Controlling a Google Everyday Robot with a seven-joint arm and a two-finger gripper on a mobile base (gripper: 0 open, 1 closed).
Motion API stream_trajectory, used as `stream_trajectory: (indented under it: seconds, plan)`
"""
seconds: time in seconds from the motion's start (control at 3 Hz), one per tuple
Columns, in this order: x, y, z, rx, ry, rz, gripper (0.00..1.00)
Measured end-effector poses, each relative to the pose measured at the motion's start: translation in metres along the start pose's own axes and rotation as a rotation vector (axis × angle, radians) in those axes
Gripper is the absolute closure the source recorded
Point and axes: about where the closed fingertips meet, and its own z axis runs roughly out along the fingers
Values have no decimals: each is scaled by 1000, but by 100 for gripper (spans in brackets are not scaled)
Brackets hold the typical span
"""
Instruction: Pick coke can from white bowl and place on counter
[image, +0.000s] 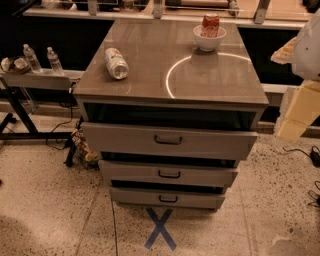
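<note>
— Fingers of the gripper (296, 112), are they open or closed?
— They are open. The gripper is a pale cream and white shape at the right edge of the view, just beside the right side of the counter (150, 75), and the frame cuts it. It touches nothing that I can see.
— And where is the coke can?
— The coke can (210, 23) stands inside the white bowl (209, 42), with its red body rising above the rim and the silver top upward (maybe it leans a little, I am not sure). The bowl sits on the counter near the far right corner, well apart from the gripper.
— What else lies on the counter?
— A silver-white can (116, 63) lies on its side near the left edge, well apart from the bowl. Between the two, a bright ring-shaped reflection (169, 75) curves over the glossy top.
— And below?
— Three drawers (169, 142) with dark handles, each one with a dark gap above it. On the speckled floor in front there is a blue X mark (160, 229). At the left, two water bottles (31, 57) stand on a low shelf
</note>
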Motion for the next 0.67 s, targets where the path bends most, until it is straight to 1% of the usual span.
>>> stream_trajectory:
  seconds: [0.33, 0.67]
  plan:
    - [-3, -6, 4, 4, -9, -5, 0]
    - [-24, -47, 31, 22, -69, -38, 0]
